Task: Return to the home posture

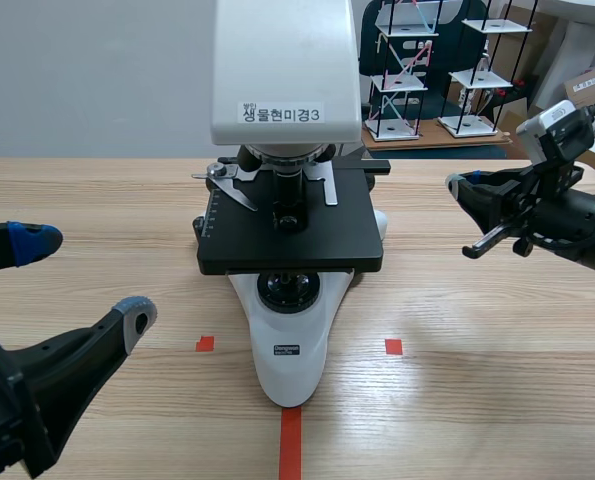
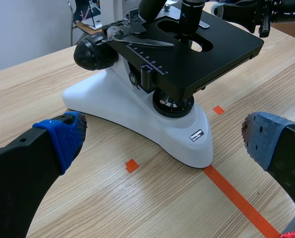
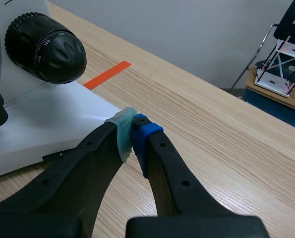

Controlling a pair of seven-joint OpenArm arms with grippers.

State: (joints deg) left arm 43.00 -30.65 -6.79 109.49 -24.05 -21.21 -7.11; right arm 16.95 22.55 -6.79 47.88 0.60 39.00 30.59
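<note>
Centrally, a microscope (image 1: 289, 372) — glossy white curved base, flat matte-black stage (image 1: 312, 245) — stands on the wood-grain bench (image 1: 477, 410). The left hand (image 1: 82, 278) sits low before it, dotted blue pads (image 2: 68, 136) wide apart; the right hand (image 3: 131, 133), beside the stage, is closed tight on nothing.

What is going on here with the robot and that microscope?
Nothing is being handled. The microscope stands on the table, untouched. The left gripper is low in front of it, fingers wide open and empty. The right gripper hangs beside the microscope's stage, fingers shut on nothing.
</note>
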